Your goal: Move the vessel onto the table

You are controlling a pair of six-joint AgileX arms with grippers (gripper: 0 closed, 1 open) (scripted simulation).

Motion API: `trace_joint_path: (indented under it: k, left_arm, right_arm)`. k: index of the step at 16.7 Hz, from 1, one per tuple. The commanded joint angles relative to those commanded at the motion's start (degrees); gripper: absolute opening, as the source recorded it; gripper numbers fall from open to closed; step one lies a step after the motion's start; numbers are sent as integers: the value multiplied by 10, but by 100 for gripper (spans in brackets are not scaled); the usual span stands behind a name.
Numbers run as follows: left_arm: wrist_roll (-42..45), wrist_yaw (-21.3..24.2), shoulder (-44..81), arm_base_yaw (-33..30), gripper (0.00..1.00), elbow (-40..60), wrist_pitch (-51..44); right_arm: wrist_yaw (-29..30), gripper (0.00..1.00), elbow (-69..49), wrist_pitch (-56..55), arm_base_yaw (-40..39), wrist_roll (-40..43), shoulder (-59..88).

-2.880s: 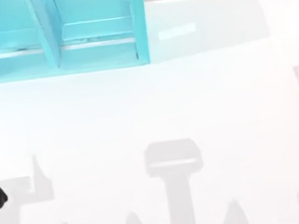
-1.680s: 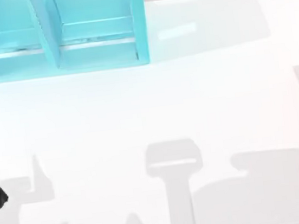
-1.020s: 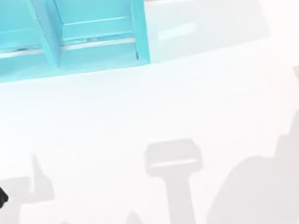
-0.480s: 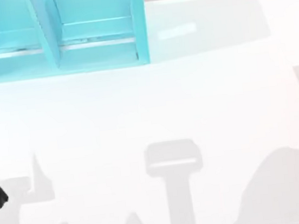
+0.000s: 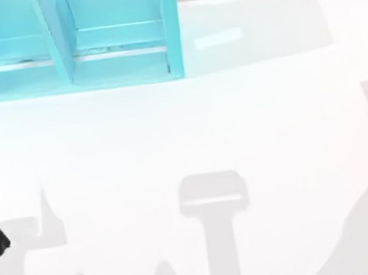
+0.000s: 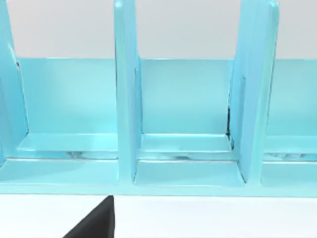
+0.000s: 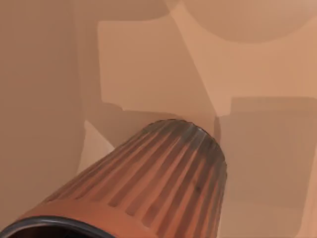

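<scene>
Vessel close under the right wrist camera

The ribbed reddish-brown vessel (image 7: 163, 183) sits right against that camera, perhaps held; its pincer's state I cannot tell. The turquoise shelf (image 5: 72, 44) stands far left on the white table (image 5: 236, 124).

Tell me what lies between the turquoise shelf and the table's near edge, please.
In the top view, only bare table with grey shadows and, at the left edge, a black piece of the gripper lie below the shelf.

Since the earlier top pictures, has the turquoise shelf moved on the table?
No. The turquoise shelf keeps its place at the far left of the white table, and its right edge stands the same against the pale patch beside it.
</scene>
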State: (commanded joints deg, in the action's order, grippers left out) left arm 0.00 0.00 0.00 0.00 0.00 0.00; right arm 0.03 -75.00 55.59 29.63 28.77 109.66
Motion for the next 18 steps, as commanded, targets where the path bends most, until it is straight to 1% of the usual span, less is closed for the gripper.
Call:
trace_joint_path:
  k: [2, 15, 16, 18]
  left_arm:
    - [0, 0, 0, 0, 100, 0, 0]
    - [0, 0, 0, 0, 100, 0, 0]
    - [0, 0, 0, 0, 100, 0, 0]
    - [0, 0, 0, 0, 100, 0, 0]
  right_arm:
    - [0, 100, 0, 0, 0, 0, 0]
    - [0, 2, 0, 0, 0, 0, 0]
    - [0, 0, 0, 0, 0, 0, 0]
    - [0, 0, 0, 0, 0, 0, 0]
